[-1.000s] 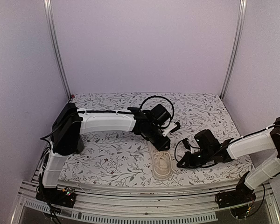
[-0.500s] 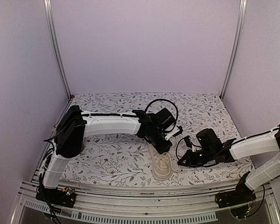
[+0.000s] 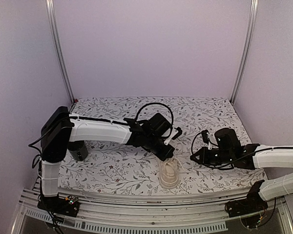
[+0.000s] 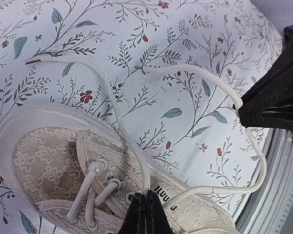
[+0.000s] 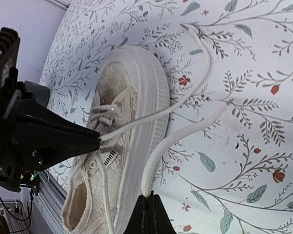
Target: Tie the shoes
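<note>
A cream low-top sneaker (image 3: 169, 173) lies on the floral cloth near the front edge, its laces untied. My left gripper (image 3: 166, 155) is just above the shoe's tongue. In the left wrist view it (image 4: 147, 199) is shut on one lace (image 4: 118, 114) right at the eyelets of the shoe (image 4: 44, 156). My right gripper (image 3: 195, 157) is to the right of the shoe. In the right wrist view it (image 5: 149, 199) is shut on the other lace (image 5: 185, 134), beside the sole of the shoe (image 5: 136, 87). Both lace ends trail loose on the cloth.
The floral cloth (image 3: 112, 165) covers the table. A metal rail (image 3: 136, 214) runs along the front edge just beyond the shoe. A dark object (image 3: 79, 150) stands at the left, partly behind my left arm. Plain walls enclose the back and sides.
My right gripper has moved right and a little farther back from the shoe, with its lace. My left arm's elbow has swung left while its gripper stays over the shoe.
</note>
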`<act>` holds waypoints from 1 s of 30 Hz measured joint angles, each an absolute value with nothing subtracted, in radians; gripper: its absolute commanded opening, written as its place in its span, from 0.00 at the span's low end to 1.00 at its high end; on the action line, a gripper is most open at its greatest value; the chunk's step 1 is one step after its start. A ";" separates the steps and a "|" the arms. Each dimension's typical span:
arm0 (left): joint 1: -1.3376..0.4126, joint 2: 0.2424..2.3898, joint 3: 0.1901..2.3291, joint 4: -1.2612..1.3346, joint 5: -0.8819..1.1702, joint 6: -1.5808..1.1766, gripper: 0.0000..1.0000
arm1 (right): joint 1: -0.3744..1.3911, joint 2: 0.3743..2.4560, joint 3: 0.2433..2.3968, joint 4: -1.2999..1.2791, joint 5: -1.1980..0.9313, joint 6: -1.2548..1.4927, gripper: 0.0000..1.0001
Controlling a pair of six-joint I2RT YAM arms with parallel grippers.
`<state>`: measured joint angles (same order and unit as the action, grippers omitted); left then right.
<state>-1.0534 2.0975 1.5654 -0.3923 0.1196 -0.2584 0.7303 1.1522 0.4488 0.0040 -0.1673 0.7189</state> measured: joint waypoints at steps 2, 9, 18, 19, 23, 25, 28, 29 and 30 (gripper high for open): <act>-1.033 2.046 1.486 -0.307 0.171 -0.305 0.00 | 0.721 1.144 0.478 0.004 -0.152 0.717 0.02; -0.972 1.950 1.317 -0.082 0.307 -0.433 0.00 | 0.658 1.256 0.636 0.069 -0.159 0.667 0.02; -0.957 1.943 1.226 0.107 0.403 -0.510 0.00 | 0.645 1.514 0.907 0.150 -0.268 0.559 0.02; -0.953 1.940 1.210 0.130 0.411 -0.521 0.00 | 0.645 1.539 0.926 0.157 -0.280 0.552 0.02; -0.935 1.924 1.150 0.207 0.439 -0.563 0.00 | 0.645 1.612 0.966 0.170 -0.322 0.534 0.02; -0.928 1.924 1.142 0.229 0.445 -0.579 0.00 | 0.645 1.633 0.974 0.171 -0.337 0.533 0.02; -0.923 1.924 1.140 0.252 0.458 -0.597 0.02 | 0.645 1.647 0.977 0.177 -0.362 0.533 0.02; -0.923 1.924 1.140 0.257 0.463 -0.601 0.03 | 0.645 1.649 0.977 0.181 -0.370 0.533 0.02; -0.922 1.924 1.140 0.265 0.466 -0.606 0.04 | 0.645 1.649 0.977 0.186 -0.376 0.534 0.02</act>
<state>-0.9218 1.9236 1.1397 0.2646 0.4664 -0.6064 0.6449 1.6489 0.9771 0.1856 -0.3756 0.5339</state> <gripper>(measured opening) 0.024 0.026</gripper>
